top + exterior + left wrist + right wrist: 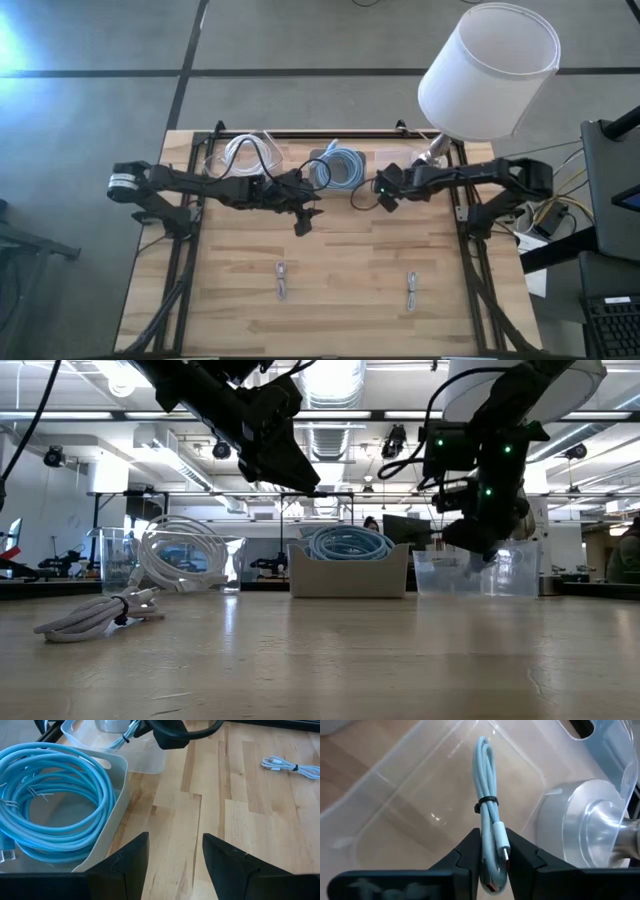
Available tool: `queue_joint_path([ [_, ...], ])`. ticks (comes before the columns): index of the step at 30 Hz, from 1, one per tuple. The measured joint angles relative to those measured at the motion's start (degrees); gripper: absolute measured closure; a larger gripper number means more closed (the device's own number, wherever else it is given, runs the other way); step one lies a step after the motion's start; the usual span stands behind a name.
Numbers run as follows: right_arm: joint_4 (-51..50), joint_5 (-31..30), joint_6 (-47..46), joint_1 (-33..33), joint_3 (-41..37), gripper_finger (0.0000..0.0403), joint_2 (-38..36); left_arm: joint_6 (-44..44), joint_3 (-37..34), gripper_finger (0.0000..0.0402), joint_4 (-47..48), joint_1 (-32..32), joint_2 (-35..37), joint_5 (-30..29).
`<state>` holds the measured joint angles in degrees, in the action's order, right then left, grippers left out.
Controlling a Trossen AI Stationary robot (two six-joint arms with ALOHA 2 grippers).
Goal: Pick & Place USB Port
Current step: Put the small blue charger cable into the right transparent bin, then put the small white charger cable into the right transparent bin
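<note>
From above, my right tool (386,188) hangs right of centre, by the clear bin (400,158). Low view: it hovers at upper right, off the tabletop (320,660). Right wrist view: it clamps the bundled pale-blue USB cable (489,815) over that bin. Left wrist view: my left tool (172,857) gapes, nothing between its fingers.

A light wooden plank desk (340,290) stands on a grey floor (90,110) crossed by dark seams. A white cylindrical lampshade (488,70) rises over the desk's far right corner. Beyond the desk, the room is an open workshop with exposed ceiling ducts (330,380), long strip lights (60,415) and distant workbenches.
</note>
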<state>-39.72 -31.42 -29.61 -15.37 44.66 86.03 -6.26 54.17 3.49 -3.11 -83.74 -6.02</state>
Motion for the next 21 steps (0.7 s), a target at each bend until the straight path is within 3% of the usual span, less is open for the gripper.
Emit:
queue_joint_path([
  [21, 0.1, 0.5, 2.8, -0.8, 0.0, 0.0248, -0.1, 0.0, 0.0, 0.0213, 0.0, 0.0, 0.0, 0.0],
])
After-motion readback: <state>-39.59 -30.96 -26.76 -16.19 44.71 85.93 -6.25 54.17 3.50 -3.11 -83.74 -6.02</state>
